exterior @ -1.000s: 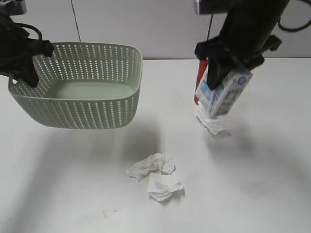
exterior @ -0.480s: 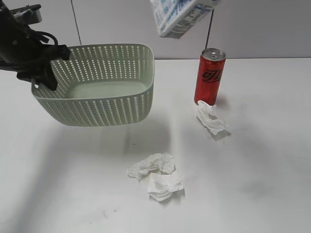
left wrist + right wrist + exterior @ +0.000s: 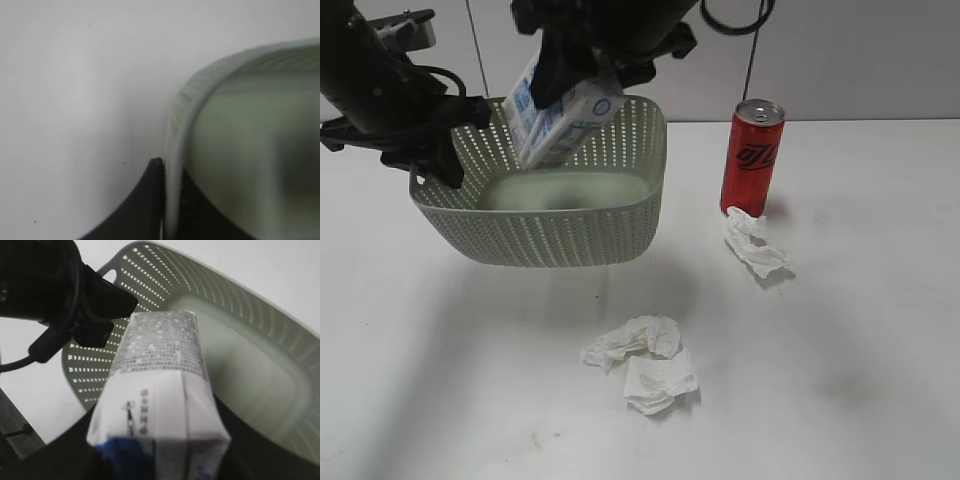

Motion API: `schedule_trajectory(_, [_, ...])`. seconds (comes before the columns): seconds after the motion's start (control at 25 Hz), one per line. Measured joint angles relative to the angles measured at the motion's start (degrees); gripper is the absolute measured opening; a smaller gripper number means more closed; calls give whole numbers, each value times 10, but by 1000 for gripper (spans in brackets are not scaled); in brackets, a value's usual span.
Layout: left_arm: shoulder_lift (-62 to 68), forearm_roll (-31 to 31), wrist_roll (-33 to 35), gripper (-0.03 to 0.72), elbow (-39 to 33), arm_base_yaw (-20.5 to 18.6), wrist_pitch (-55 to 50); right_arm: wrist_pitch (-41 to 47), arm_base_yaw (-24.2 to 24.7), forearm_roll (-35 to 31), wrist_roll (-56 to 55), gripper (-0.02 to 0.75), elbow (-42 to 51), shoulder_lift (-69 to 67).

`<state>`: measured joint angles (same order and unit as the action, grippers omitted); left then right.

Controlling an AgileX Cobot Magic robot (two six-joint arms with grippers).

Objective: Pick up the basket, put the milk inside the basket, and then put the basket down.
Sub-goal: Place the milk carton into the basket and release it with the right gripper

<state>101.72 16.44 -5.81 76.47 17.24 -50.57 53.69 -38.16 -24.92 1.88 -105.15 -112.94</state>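
The pale sage-green basket (image 3: 555,225) hangs above the table at the upper left. My left gripper (image 3: 432,160) is shut on its left rim (image 3: 175,165), one finger on each side of the wall. My right gripper (image 3: 575,70) has reached across from the right and is shut on the white and blue milk carton (image 3: 560,120), holding it tilted with its lower end inside the basket's opening. In the right wrist view the milk (image 3: 160,390) fills the foreground, with the basket (image 3: 240,330) beneath it and the left arm (image 3: 60,295) at upper left.
A red soda can (image 3: 752,157) stands at the back right. One crumpled tissue (image 3: 753,245) lies in front of the can. Two more tissues (image 3: 642,360) lie in the middle of the white table (image 3: 840,380).
My right gripper carried the milk from beside the red can up, leftwards, then down into the basket's opening. My left gripper moved the held basket to the right.
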Motion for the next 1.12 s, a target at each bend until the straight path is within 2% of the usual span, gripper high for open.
schedule_trajectory(0.24, [0,-1,4,0,0,0,-5,-42,-7,-19,1,312,1,-48])
schedule_trajectory(0.6, [0,-32,5,0,0,0,-14,-45,-7,-17,1,312,1,-66])
schedule_trajectory(0.68, [0,-35,5,0,0,0,-15,-41,-7,-14,1,355,1,-66])
schedule_trajectory(0.88, [5,-48,7,0,-5,0,-23,-29,-7,-13,1,575,-8,-66])
schedule_trajectory(1.0, [5,-50,10,0,-5,0,-25,-14,-7,3,1,616,-25,-65])
schedule_trajectory(1.12, [5,-49,11,0,-5,0,-26,27,-7,35,1,621,-66,-63])
